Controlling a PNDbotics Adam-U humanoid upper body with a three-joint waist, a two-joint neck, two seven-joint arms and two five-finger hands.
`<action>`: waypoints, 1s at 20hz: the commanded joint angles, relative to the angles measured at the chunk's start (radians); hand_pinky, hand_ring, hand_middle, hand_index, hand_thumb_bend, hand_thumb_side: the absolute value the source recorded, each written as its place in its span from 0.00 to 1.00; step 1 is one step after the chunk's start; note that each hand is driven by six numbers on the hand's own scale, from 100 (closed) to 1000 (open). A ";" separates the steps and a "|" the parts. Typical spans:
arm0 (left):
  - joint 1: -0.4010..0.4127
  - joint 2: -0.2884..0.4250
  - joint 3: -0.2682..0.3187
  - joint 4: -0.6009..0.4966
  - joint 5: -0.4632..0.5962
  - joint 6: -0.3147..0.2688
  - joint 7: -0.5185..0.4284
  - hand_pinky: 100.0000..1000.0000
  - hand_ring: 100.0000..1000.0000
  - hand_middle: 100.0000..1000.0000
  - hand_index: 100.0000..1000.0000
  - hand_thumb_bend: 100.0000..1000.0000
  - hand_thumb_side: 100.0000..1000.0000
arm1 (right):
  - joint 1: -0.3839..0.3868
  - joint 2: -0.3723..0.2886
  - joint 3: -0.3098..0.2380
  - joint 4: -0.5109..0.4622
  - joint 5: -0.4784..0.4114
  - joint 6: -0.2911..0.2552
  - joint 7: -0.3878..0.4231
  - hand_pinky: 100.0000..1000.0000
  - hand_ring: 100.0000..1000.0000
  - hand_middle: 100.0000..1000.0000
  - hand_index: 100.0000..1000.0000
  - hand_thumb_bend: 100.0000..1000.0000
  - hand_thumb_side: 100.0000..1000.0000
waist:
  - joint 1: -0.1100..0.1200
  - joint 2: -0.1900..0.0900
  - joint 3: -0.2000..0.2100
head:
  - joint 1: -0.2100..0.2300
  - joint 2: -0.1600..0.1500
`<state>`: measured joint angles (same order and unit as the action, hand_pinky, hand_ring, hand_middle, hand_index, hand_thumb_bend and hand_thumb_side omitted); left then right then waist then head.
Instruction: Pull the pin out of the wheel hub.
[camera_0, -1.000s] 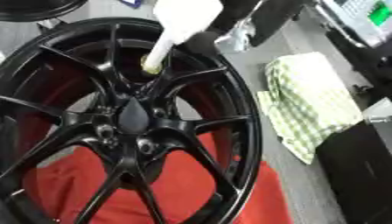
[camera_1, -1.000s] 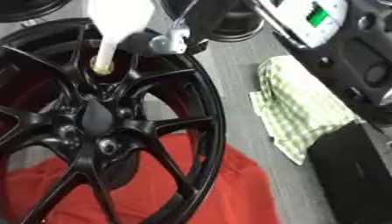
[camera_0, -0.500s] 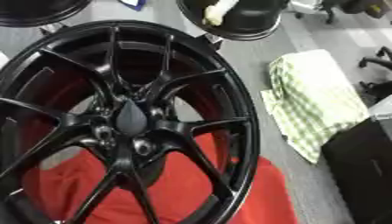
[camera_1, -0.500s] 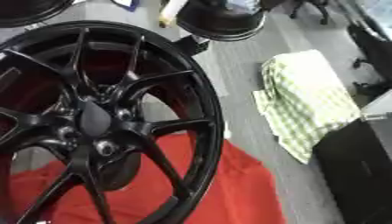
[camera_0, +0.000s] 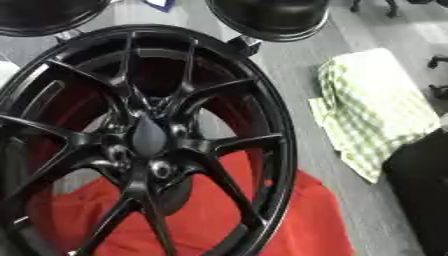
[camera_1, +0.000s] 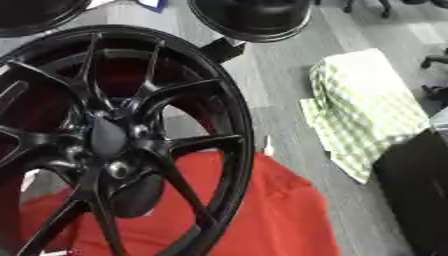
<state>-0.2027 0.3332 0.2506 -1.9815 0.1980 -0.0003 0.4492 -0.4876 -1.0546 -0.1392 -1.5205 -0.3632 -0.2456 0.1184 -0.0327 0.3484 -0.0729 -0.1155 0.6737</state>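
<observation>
The black wheel (camera_0: 144, 145) fills most of what you see, standing on a red cloth (camera_1: 254, 210) over a grey floor (camera_0: 293, 70). Its hub (camera_0: 149, 137) sits at the middle, where the spokes meet, with small round holes around the dark centre cap. You cannot pick out any pin there: nothing pale or protruding shows at the hub, so either it is already out or it is hidden against the black metal. From these 2 views you cannot say which, and the job should be treated as unconfirmed until you look closer.

To the right lies a green checked towel (camera_0: 376, 110), well apart from the wheel's rim. Behind, 2 more dark round objects (camera_1: 249, 17) sit at the far edge.

Neither of your hands is in sight, so you cannot tell how their fingers stand.

The right eye view shows more bare floor between rim and towel; the left eye view shows more of the wheel's left side.
</observation>
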 joint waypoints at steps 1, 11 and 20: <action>-0.006 0.006 0.011 -0.018 -0.005 -0.003 0.006 0.76 0.56 0.49 0.64 0.01 0.82 | 0.042 0.025 -0.094 0.027 0.047 0.025 -0.050 0.78 0.63 0.24 0.36 0.06 0.00 | 0.003 -0.011 -0.003 | 0.009 -0.018; -0.013 -0.002 0.003 -0.018 0.000 0.000 -0.001 0.76 0.56 0.49 0.64 0.01 0.82 | 0.285 0.244 -0.216 0.013 0.196 0.099 -0.199 0.81 0.74 0.45 0.56 0.19 0.00 | 0.015 -0.003 0.009 | 0.006 -0.030; -0.015 -0.007 -0.009 -0.018 0.009 0.010 -0.010 0.77 0.56 0.49 0.64 0.01 0.83 | 0.494 0.367 -0.236 -0.147 0.328 0.120 -0.316 0.94 1.00 0.89 0.93 0.02 0.55 | 0.020 -0.008 0.032 | -0.014 -0.024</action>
<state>-0.2078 0.3164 0.2431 -1.9815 0.2024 0.0077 0.4421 0.0041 -0.6716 -0.3525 -1.6265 -0.0556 -0.1231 -0.1812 -0.0113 0.3583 -0.0404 -0.1247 0.6567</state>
